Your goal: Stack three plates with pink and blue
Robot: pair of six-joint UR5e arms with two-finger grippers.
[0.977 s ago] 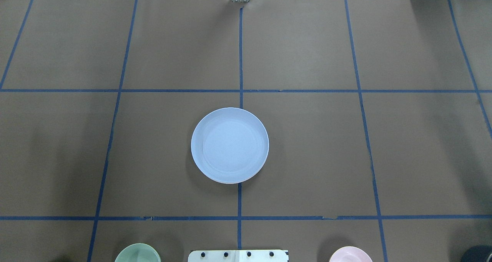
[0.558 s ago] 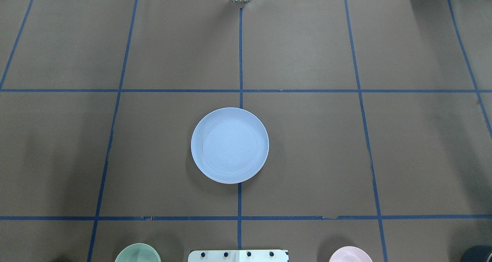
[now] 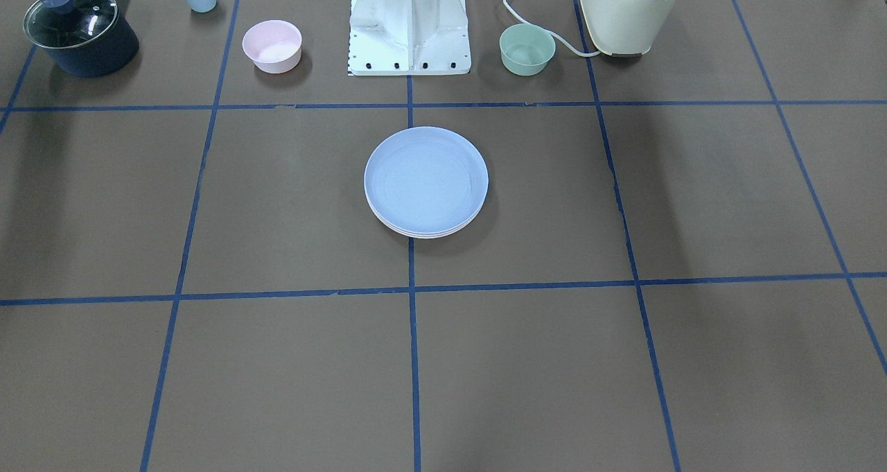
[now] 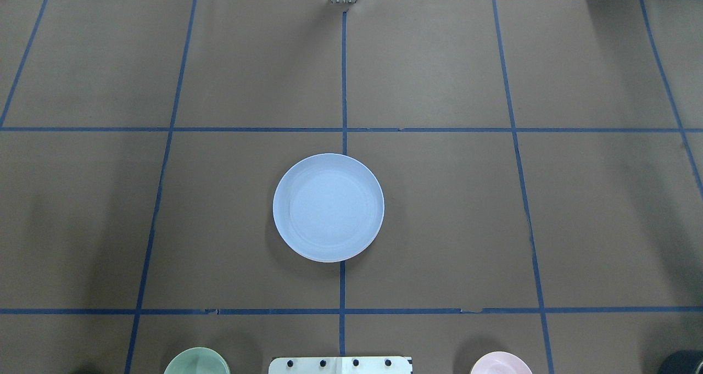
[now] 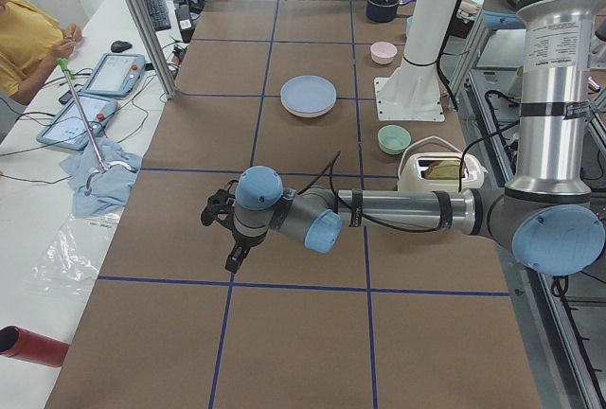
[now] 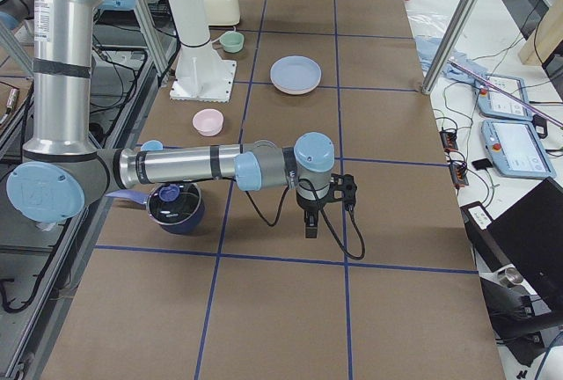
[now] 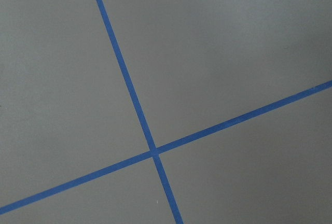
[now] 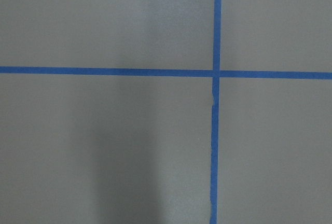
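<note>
The left jaws and right jaws are standing wide open; nothing is showing in either. The left arm (image 5: 284,215) and right arm (image 6: 264,169) are hovering over bare surface (image 4: 494,225), well apart from the stack of plates (image 3: 426,181), where a blue plate (image 4: 328,207) is lying on two paler rims. Stacking looks done. The risk is an arm retracting low, clipping the stack or the pink bowl (image 3: 271,45).
</note>
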